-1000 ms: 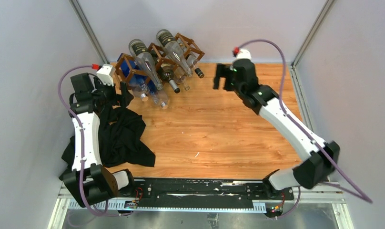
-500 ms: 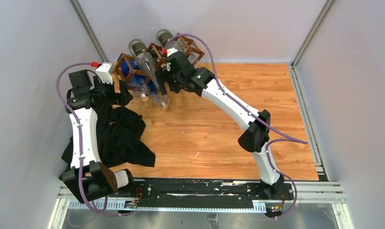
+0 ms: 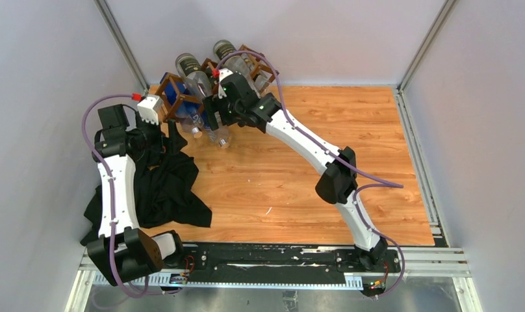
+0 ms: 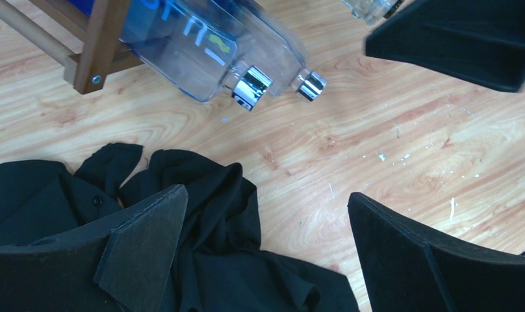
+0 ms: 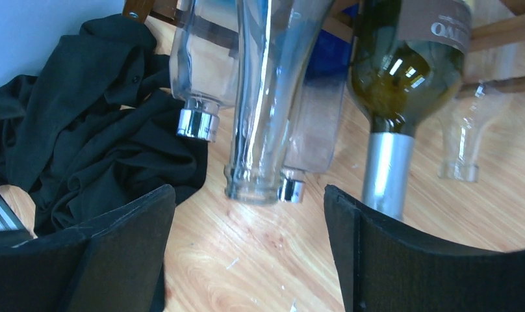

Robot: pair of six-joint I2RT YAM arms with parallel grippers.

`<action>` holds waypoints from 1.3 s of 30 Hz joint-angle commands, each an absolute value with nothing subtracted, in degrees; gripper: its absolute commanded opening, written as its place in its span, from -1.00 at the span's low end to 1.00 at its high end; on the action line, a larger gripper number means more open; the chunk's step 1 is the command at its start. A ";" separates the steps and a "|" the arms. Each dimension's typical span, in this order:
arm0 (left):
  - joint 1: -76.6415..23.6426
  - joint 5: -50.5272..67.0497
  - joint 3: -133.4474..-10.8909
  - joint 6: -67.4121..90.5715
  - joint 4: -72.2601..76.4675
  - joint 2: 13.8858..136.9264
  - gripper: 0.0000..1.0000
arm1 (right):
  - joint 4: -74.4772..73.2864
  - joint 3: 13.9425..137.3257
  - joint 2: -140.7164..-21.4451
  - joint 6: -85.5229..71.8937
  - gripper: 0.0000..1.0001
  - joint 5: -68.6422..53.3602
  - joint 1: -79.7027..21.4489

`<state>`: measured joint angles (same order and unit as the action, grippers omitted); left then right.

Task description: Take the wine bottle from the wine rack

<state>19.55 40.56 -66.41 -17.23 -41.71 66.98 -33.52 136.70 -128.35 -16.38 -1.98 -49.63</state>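
Cloth beside wine rack; clear bottles either side of wine bottle.

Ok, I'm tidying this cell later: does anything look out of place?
Yes: a crumpled black garment lies heaped on the table, at its left side, near the wine rack and partly under the left arm. It looks like stray clutter.

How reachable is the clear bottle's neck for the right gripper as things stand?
Probably yes. The right gripper is open, and the clear bottle points mouth-first into the gap between its fingers, nothing in between. The green wine bottle lies close alongside, so one finger may have little room.
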 commanded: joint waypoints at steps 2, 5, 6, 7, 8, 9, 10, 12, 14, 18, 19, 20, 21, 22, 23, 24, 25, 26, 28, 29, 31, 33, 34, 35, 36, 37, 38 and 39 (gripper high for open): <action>19.99 44.08 -64.55 -19.12 -42.76 64.82 0.99 | -28.50 139.28 -132.85 -17.78 0.71 -5.43 -48.90; 20.01 45.32 -64.05 -19.74 -42.75 64.49 0.98 | -25.75 139.13 -133.85 -18.34 0.63 -6.16 -48.51; 19.99 45.81 -63.87 -19.79 -42.77 64.43 0.99 | -24.82 139.09 -134.12 -18.54 0.61 -6.35 -48.35; 20.03 46.32 -63.77 -19.82 -42.73 64.49 0.98 | -23.99 139.05 -134.46 -18.65 0.59 -6.72 -48.23; 20.00 46.69 -63.73 -19.89 -42.75 64.60 0.98 | -23.09 139.03 -134.78 -19.01 0.57 -7.09 -48.06; 20.02 46.90 -63.66 -19.94 -42.75 64.64 0.98 | -22.21 139.00 -135.07 -19.42 0.54 -7.49 -47.88; 19.97 47.14 -63.58 -19.94 -42.79 64.68 0.98 | -21.41 139.04 -135.42 -19.91 0.51 -7.96 -47.72; 20.03 47.49 -63.50 -20.03 -42.82 64.81 0.98 | -19.84 139.04 -135.96 -20.86 0.44 -8.98 -47.32; 19.98 47.66 -63.46 -20.34 -42.88 64.82 0.97 | -18.54 138.99 -136.48 -21.61 0.43 -9.74 -46.96; 19.97 47.70 -63.32 -20.63 -42.88 64.74 0.97 | -16.77 139.66 -137.80 -23.05 0.42 -11.54 -46.07; 19.96 47.60 -63.30 -20.67 -42.82 64.76 0.97 | -16.53 139.86 -138.03 -23.62 0.42 -12.00 -45.87; 20.02 47.58 -63.31 -20.70 -42.86 64.73 0.97 | -16.34 140.05 -138.36 -23.99 0.41 -12.45 -45.69; 20.02 47.55 -63.30 -20.78 -42.89 64.81 0.97 | -15.96 140.11 -138.55 -24.32 0.41 -12.94 -45.56; 19.97 47.57 -63.36 -20.87 -42.88 64.79 0.97 | -15.45 140.00 -138.71 -24.42 0.41 -13.72 -45.49; 20.00 47.55 -63.43 -20.94 -42.85 64.80 0.97 | -15.01 139.95 -138.81 -24.52 0.40 -14.80 -45.49; 19.99 47.64 -63.54 -20.95 -42.88 64.82 0.97 | -14.63 140.12 -139.01 -24.70 0.38 -15.45 -45.46; 20.03 47.78 -63.54 -21.00 -42.82 64.79 0.97 | -14.60 140.21 -139.12 -24.77 0.35 -15.79 -45.44; 20.03 48.02 -63.59 -21.02 -42.88 64.84 0.97 | -14.51 140.28 -139.25 -24.90 0.31 -16.19 -45.40; 20.04 48.47 -63.75 -20.85 -42.84 64.95 0.97 | -14.03 140.29 -139.59 -25.65 0.21 -17.03 -45.23; 20.04 48.75 -63.79 -20.64 -42.87 64.98 0.96 | -13.71 140.35 -139.64 -26.39 0.13 -17.51 -45.12; 20.04 49.17 -63.65 -20.88 -42.87 64.83 0.97 | -12.87 140.22 -139.76 -27.73 -0.05 -18.71 -45.07; 20.04 49.67 -63.40 -21.21 -42.83 64.83 0.97 | -11.78 140.15 -139.63 -29.29 -0.23 -20.45 -45.09; 19.99 49.93 -63.41 -21.31 -42.86 64.93 0.97 | -11.15 140.01 -139.29 -29.68 -0.31 -21.12 -45.13; 20.01 49.93 -63.47 -21.26 -42.89 65.09 0.97 | -10.36 139.36 -138.74 -29.91 -0.38 -21.44 -45.21; 20.03 49.80 -63.58 -21.19 -42.85 65.27 0.97 | -9.42 138.65 -138.04 -30.12 -0.46 -21.73 -45.26; 20.03 49.63 -63.70 -21.17 -42.99 65.22 0.97 | -8.37 137.83 -137.35 -30.26 -0.55 -22.16 -45.21; 20.02 49.58 -63.84 -21.29 -43.22 65.22 0.97 | -7.65 137.23 -136.57 -30.31 -0.63 -22.49 -45.21; 20.03 49.42 -63.99 -21.58 -43.44 65.16 0.97 | -7.20 136.85 -135.87 -30.34 -0.73 -22.65 -45.26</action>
